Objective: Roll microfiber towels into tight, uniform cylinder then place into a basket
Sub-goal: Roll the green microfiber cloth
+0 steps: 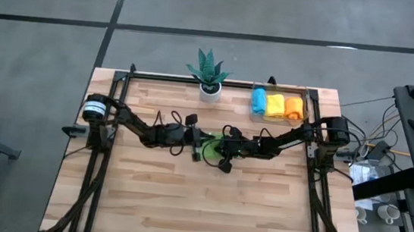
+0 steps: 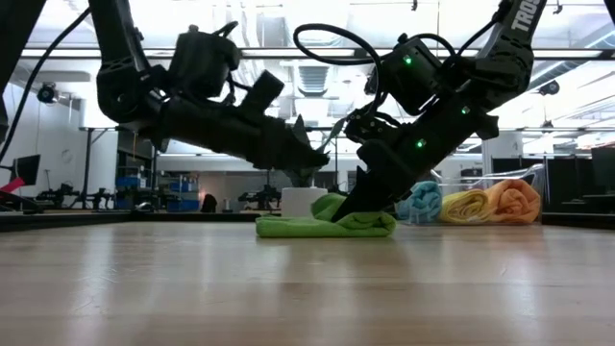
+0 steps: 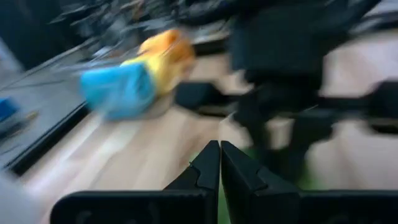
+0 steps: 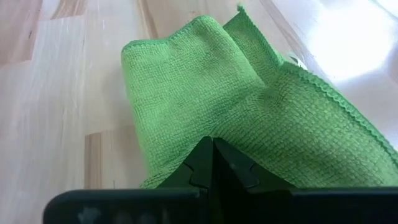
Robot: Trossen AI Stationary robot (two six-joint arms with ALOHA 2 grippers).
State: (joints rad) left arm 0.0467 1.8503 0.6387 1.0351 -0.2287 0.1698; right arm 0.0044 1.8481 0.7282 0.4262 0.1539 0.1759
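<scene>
Both tools meet over the green towel (image 4: 249,112) on the table (image 1: 183,205). The right tool (image 4: 211,146) presses the towel with fingers together. The left tool (image 3: 220,149) is together too, holding nothing.

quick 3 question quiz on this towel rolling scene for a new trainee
1. True or false: the green towel is already in the basket.
2. How many rolled towels lie in the basket? A) one B) three C) five
3. Which gripper has its tips on the green towel, and are its fingers open or shut?

Key
1. False: it lies crumpled mid-table, not yet a cylinder.
2. B: blue roll, yellow roll and orange roll, side by side.
3. The right gripper, shut, presses on the towel's middle. The left gripper, also shut, hangs just off the table beside it.
</scene>
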